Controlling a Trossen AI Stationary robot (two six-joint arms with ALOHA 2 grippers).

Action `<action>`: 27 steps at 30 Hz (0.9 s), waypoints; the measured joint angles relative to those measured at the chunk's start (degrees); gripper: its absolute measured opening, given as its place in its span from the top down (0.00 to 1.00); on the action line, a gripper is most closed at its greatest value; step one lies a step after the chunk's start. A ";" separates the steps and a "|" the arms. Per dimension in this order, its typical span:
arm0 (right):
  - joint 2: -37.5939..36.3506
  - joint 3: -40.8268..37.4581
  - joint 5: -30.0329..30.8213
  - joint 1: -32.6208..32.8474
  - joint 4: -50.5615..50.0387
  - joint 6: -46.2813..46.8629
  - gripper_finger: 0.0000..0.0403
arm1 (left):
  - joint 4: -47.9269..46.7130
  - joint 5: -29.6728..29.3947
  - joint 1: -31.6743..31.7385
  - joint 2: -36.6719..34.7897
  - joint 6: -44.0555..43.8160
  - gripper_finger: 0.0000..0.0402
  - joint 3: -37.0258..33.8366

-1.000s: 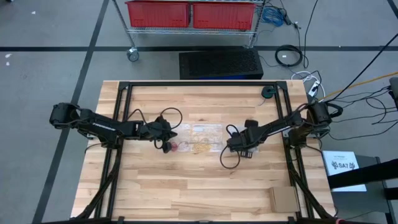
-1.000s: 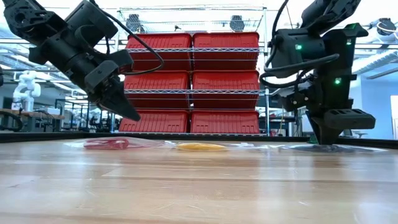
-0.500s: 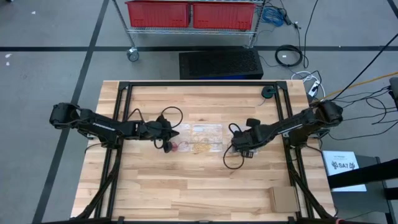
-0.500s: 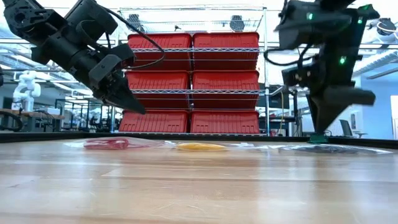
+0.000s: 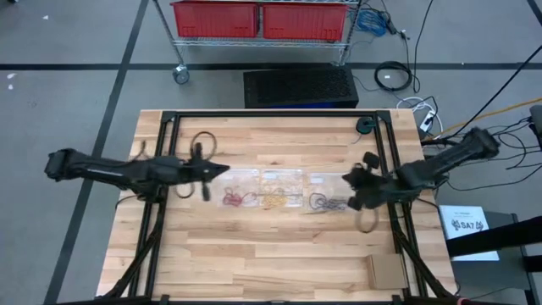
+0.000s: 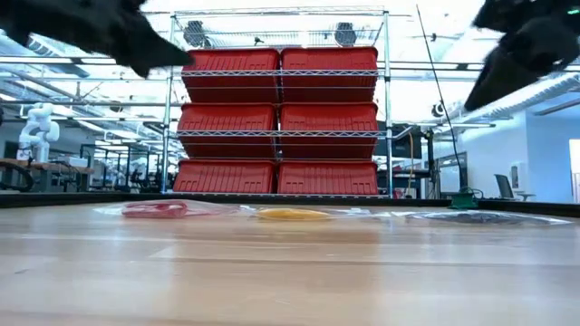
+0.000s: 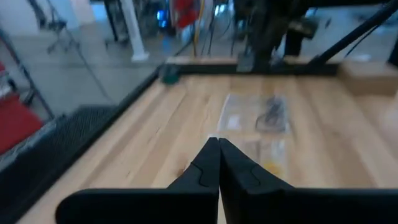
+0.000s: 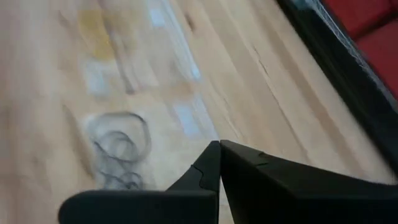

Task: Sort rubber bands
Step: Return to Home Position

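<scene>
Three small heaps of rubber bands lie in a row mid-table: red, yellow-tan and black. Each heap rests flat at a clear plastic bag; whether in or on it, I cannot tell. My left gripper hangs shut and empty, high up, left of the red heap. My right gripper hangs shut and empty, high up, right of the black heap.
A small cardboard box lies at the near right corner, and a small black round object near the far right corner. Black frame rails run along the table's far and side edges. A shelf of red bins stands beyond the far edge.
Both arms have drawn back fast and risen. My left gripper has moved from beside the red heap toward the table's left edge. My right gripper has swung up from over the black heap, uncovering it. The heaps have stayed in place.
</scene>
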 joint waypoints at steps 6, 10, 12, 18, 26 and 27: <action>-17.26 -15.63 5.68 5.08 28.44 -11.82 1.00 | 8.76 -4.37 -7.65 -18.21 6.52 1.00 -9.97; -23.22 -25.69 0.54 1.43 51.57 -26.12 1.00 | 18.23 -8.08 -8.95 -24.97 11.27 1.00 -18.24; -25.25 -28.91 -4.92 -2.05 59.17 -30.79 1.00 | 17.67 -11.79 -8.89 -27.04 12.68 1.00 -19.25; -27.47 -31.45 -21.90 -17.66 66.92 -39.35 1.00 | 6.94 -19.02 -8.87 -29.84 15.77 1.00 -14.47; -30.07 -31.45 -41.47 -36.62 66.37 -39.92 1.00 | 6.90 -20.44 -8.73 -30.06 14.89 1.00 -16.80; -31.47 -31.45 -42.03 -36.86 66.15 -40.37 1.00 | 7.28 -20.85 -8.78 -30.24 14.22 1.00 -17.67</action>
